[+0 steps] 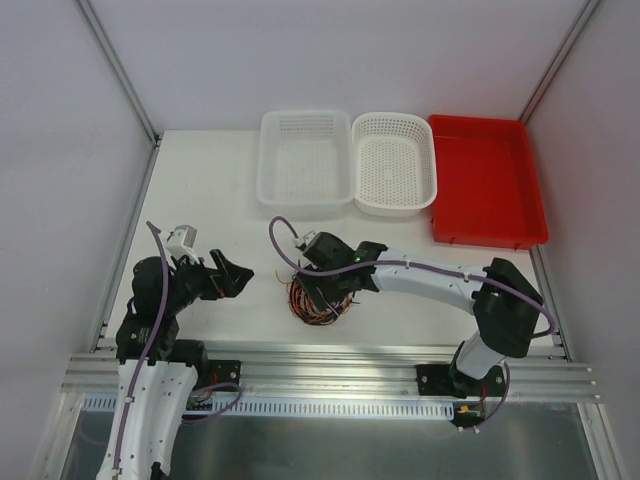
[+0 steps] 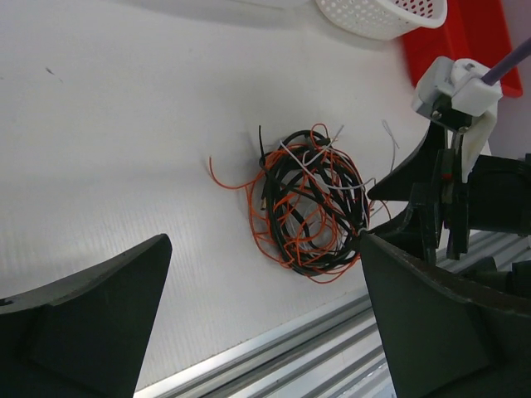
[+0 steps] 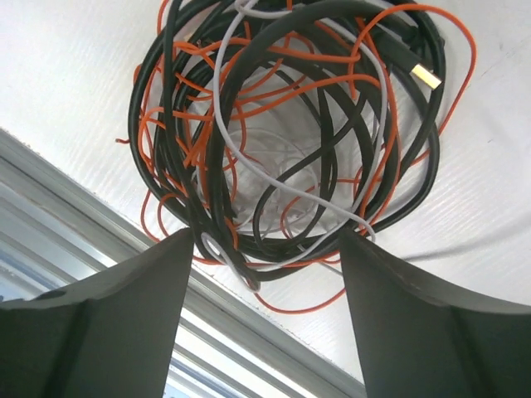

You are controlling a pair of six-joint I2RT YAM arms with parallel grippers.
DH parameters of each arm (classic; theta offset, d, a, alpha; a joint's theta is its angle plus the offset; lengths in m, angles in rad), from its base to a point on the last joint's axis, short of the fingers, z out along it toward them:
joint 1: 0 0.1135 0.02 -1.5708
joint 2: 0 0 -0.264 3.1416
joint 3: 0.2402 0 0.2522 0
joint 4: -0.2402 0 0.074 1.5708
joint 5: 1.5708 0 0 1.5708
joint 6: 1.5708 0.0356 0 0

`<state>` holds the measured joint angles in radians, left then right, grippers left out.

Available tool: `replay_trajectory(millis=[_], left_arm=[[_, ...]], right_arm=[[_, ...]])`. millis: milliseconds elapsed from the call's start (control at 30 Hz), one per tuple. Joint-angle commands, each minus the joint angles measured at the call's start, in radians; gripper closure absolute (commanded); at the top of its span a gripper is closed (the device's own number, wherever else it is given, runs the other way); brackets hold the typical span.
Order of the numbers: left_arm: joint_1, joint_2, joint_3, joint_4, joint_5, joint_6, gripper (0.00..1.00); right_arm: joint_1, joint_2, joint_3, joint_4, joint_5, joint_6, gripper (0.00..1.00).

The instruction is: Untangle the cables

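- The cables (image 1: 318, 298) lie as one knotted bundle on the table (image 1: 210, 190), near its front rail (image 1: 330, 352); a pull could drag the whole lot.
- The right gripper (image 3: 265, 249) hangs over the bundle's near edge, jaws apart, empty; closing there may catch several wires together.
- The left gripper (image 1: 235, 275) stands wide open well aside, pinning nothing.
- The gold-tipped plug (image 3: 427, 77) could snag a loop.

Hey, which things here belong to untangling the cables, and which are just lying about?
For the job: cables; right hand, open by them; left hand, open, off to the side.
Lying about: squarish white basket; oval white basket; red tray.
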<state>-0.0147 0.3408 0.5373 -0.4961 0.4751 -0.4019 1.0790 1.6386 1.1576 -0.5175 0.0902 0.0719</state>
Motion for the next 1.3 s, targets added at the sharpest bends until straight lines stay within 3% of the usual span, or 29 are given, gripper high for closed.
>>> replay_trajectory(millis=[0, 233, 300, 367, 400, 500, 733, 1133, 1267], left_arm=[[-0.013, 0.029, -0.010, 0.036, 0.051, -0.021, 0.01], [-0.036, 0.133, -0.054, 0.076, 0.125, -0.175, 0.01], [-0.086, 0.179, -0.062, 0.099, 0.111, -0.216, 0.01], [-0.161, 0.225, -0.060, 0.134, 0.033, -0.257, 0.01], [-0.268, 0.240, -0.054, 0.145, -0.017, -0.268, 0.01], [-0.439, 0.315, -0.025, 0.163, -0.200, -0.302, 0.02], [-0.612, 0.527, -0.014, 0.272, -0.346, -0.390, 0.05], [-0.720, 0.770, 0.058, 0.355, -0.448, -0.474, 0.14], [-0.725, 0.797, 0.055, 0.366, -0.467, -0.515, 0.20]], right_arm=[[-0.004, -0.085, 0.067, -0.027, -0.029, -0.026, 0.24], [-0.005, -0.278, -0.010, -0.006, 0.049, 0.012, 0.25], [-0.005, -0.328, -0.035, 0.007, 0.068, 0.031, 0.27], [-0.005, -0.355, -0.074, 0.019, 0.083, 0.045, 0.31], [-0.004, -0.367, -0.093, 0.040, 0.085, 0.063, 0.33], [-0.007, -0.411, -0.160, 0.092, 0.115, 0.092, 0.37], [-0.031, -0.410, -0.252, 0.172, 0.109, 0.144, 0.37], [-0.157, -0.315, -0.394, 0.421, -0.030, 0.190, 0.41], [-0.192, -0.292, -0.407, 0.461, -0.044, 0.189, 0.54]])
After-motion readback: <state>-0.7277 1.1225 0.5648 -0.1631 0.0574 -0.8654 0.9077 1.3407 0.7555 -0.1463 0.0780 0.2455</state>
